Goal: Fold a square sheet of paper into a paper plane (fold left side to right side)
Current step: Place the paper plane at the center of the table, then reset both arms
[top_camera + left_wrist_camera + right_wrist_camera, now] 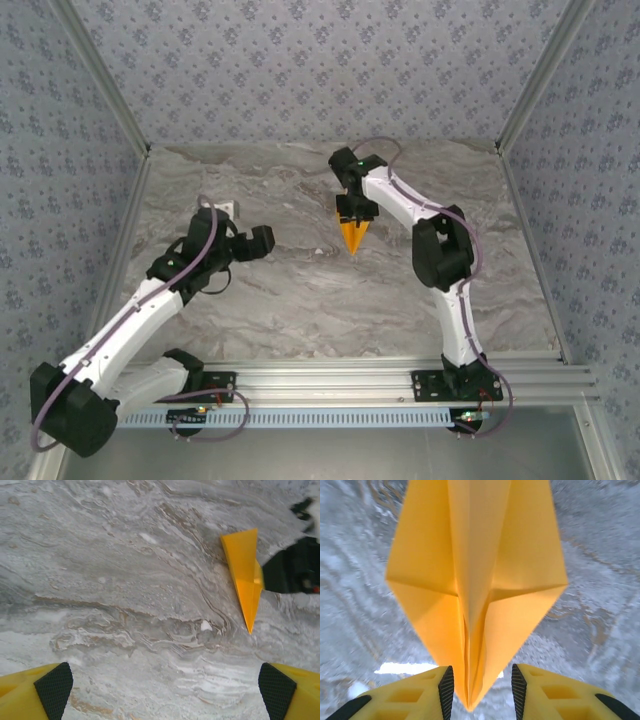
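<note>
Folding looks done — plane [475, 580] lies mid-desk [125, 580], one pointed end between the right pincer's [482, 685] pads, which stand narrowly apart, not pinching. Left pincer [165, 690] wide, empty, well apart. Next call — probably lift right clear without dragging paper.

The surface [300, 310] is grey-white marble-look stone with brownish veins running across it. Behind it and at both its sides stand walls [300, 60] papered in pale blue-grey with a small flower pattern. Silver metal posts [105, 75] slant up from the surface's two far corners. Ribbed silver rails [340, 380] run along its near edge, with a pale slotted strip [330, 416] just in front of them. A small white block [227, 208] is part of the left arm's wrist.
</note>
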`<control>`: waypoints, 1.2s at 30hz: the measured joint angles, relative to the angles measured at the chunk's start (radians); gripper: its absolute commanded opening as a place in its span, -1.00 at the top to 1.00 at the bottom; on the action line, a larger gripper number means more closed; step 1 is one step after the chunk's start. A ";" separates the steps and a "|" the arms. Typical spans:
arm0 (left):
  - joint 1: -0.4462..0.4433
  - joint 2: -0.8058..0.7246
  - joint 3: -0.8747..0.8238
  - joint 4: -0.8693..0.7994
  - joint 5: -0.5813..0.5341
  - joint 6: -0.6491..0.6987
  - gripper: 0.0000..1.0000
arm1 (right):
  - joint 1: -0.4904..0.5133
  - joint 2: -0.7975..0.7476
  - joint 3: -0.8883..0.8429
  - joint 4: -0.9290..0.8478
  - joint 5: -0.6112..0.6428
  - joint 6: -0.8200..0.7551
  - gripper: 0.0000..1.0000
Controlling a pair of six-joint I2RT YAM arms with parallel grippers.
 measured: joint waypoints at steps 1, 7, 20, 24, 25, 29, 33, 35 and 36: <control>0.023 0.002 0.003 0.000 0.008 0.000 -0.97 | 0.001 -0.032 -0.016 0.002 0.006 -0.003 0.14; 0.158 0.002 0.014 -0.002 -0.021 0.002 -0.97 | 0.003 -0.359 -0.244 0.067 0.075 -0.057 -0.39; 0.206 -0.040 -0.196 0.277 -0.430 0.231 -0.97 | -0.364 -0.969 -0.970 0.439 0.164 -0.157 -1.00; 0.246 0.019 -0.239 0.338 -0.482 0.303 -0.97 | -0.496 -0.965 -1.145 0.621 0.145 -0.167 -1.00; 0.256 0.040 -0.247 0.360 -0.492 0.323 -0.96 | -0.515 -0.964 -1.189 0.682 0.140 -0.173 -1.00; 0.267 0.132 -0.296 0.495 -0.506 0.395 -0.96 | -0.534 -0.917 -1.320 0.896 0.134 -0.208 -1.00; 0.282 0.229 -0.365 0.660 -0.465 0.449 -0.97 | -0.535 -0.848 -1.394 1.126 0.132 -0.250 -1.00; 0.294 0.277 -0.396 0.753 -0.429 0.475 -0.96 | -0.537 -0.817 -1.419 1.220 0.122 -0.280 -1.00; 0.301 0.299 -0.411 0.801 -0.411 0.484 -0.97 | -0.537 -0.803 -1.430 1.268 0.115 -0.296 -1.00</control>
